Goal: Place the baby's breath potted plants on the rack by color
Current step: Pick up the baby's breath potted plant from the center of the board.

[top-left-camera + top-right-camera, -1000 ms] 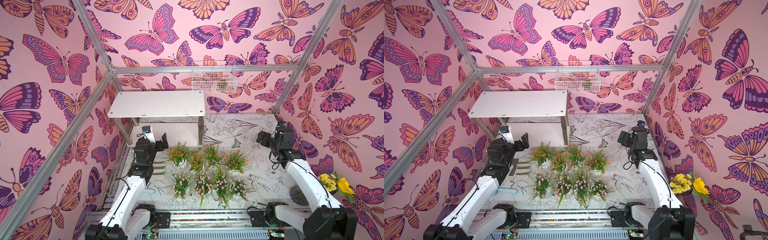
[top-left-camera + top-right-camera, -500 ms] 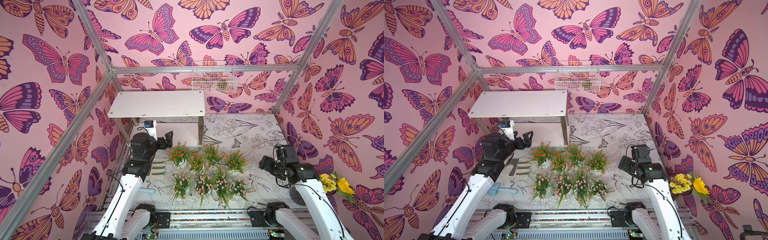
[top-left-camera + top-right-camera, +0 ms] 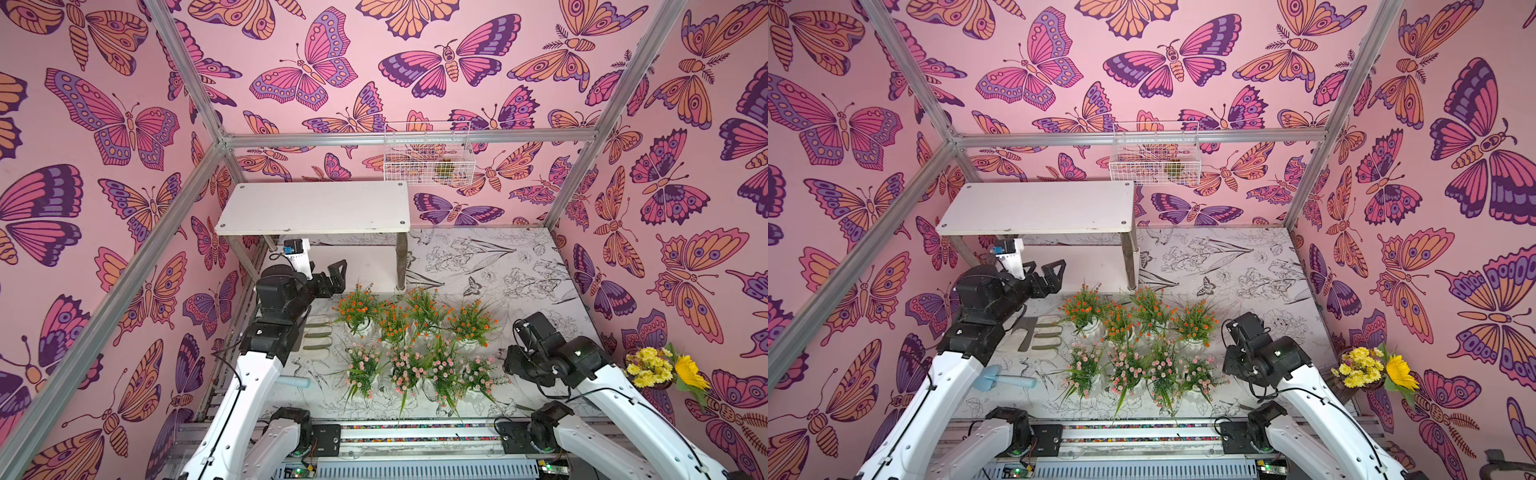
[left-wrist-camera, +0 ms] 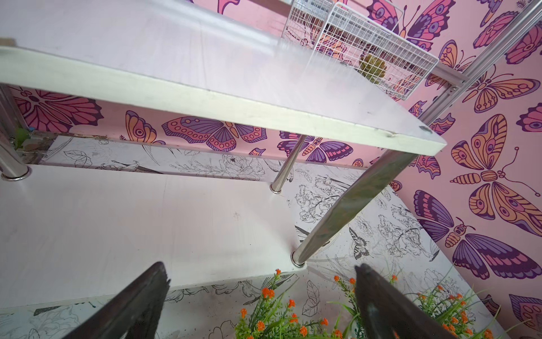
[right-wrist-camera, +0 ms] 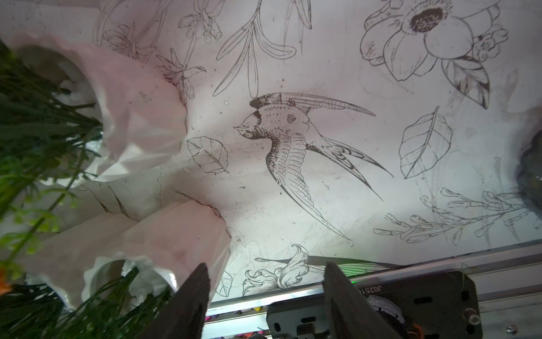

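A: Where are the baby's breath potted plants (image 3: 392, 322) found?
B: All 8 are seen on the table (image 3: 498, 266), set in 2 rows of 4 just in front of the rack (image 3: 311, 208). The 4 orange-bloomed pots (image 3: 424, 303) are lined up in the row nearer the rack. The 4 pink-bloomed pots (image 3: 405, 368) are lined up in the row nearer the arms' bases.
A: And where is the rack itself placed?
B: It is stood at the back left corner of the table (its lower board (image 4: 117, 220) is shown best in the left wrist view). A white wire basket (image 3: 428, 153) is hung from the metal rail (image 3: 519, 135) up behind the rack's right end. A yellow sunflower bunch (image 3: 665, 368) is seen against the butterfly wall (image 3: 685, 187) on the right.
A: How is the left gripper (image 4: 261, 270) held?
B: It is held above the table, just beside the leftmost orange-bloomed pot and pointed toward the lower board. Its jaws are spread wide, and nothing is gripped.
A: And the right gripper (image 5: 265, 267)?
B: It is held low, near the rightmost pink-bloomed pot. Its jaws are parted by a middling gap, and the printed table and part of the front rail are seen between them. In the right wrist view, 2 white ribbed pots (image 5: 132, 102) are shown beside 1 finger (image 5: 187, 308). Whether the nearer pot is touched cannot be told.
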Controlling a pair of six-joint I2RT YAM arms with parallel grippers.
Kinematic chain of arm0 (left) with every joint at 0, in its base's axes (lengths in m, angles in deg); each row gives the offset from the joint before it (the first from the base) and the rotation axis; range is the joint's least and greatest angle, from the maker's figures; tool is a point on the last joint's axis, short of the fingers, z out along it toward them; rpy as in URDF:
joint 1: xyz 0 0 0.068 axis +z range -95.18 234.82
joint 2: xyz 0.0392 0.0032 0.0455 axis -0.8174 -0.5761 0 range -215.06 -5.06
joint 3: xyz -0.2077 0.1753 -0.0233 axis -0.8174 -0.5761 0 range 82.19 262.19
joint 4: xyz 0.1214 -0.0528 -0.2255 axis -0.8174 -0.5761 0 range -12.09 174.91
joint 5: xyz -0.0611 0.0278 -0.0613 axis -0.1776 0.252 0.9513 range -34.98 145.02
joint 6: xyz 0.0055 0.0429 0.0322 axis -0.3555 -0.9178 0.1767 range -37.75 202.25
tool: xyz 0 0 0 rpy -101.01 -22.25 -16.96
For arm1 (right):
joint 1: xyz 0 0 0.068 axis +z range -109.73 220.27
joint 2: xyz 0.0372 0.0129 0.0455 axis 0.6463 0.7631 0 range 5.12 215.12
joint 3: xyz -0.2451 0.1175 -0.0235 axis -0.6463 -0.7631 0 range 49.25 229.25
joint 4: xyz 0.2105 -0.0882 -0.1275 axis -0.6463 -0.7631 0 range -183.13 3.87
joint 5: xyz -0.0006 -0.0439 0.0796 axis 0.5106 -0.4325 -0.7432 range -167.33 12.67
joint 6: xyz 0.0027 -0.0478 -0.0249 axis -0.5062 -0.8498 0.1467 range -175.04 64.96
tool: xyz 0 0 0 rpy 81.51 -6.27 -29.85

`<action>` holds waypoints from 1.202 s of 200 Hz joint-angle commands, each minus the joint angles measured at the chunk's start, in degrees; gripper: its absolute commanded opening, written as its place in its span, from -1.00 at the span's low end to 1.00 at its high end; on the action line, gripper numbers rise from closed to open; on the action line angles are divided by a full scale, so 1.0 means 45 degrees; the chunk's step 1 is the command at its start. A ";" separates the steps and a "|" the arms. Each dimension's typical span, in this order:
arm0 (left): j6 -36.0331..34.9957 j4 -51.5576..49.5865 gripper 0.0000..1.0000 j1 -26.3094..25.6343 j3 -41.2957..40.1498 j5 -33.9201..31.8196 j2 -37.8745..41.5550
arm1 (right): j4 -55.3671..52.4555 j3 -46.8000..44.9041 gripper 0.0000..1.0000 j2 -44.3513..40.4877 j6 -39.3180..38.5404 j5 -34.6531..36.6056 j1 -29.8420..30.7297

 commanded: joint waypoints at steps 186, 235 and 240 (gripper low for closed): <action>0.0374 -0.1188 1.00 -0.0092 0.0398 0.1007 0.0340 | 0.2114 -0.0570 -0.16 0.0812 0.0137 -0.0438 0.3633; 0.0392 -0.1188 1.00 -0.0086 0.0460 0.1114 0.0305 | 0.2134 -0.0852 -0.28 0.1044 0.0277 -0.0357 0.3840; 0.0391 -0.1189 1.00 -0.0075 0.0461 0.1121 0.0294 | 0.2144 -0.0889 -0.30 0.1051 0.0290 -0.0343 0.3842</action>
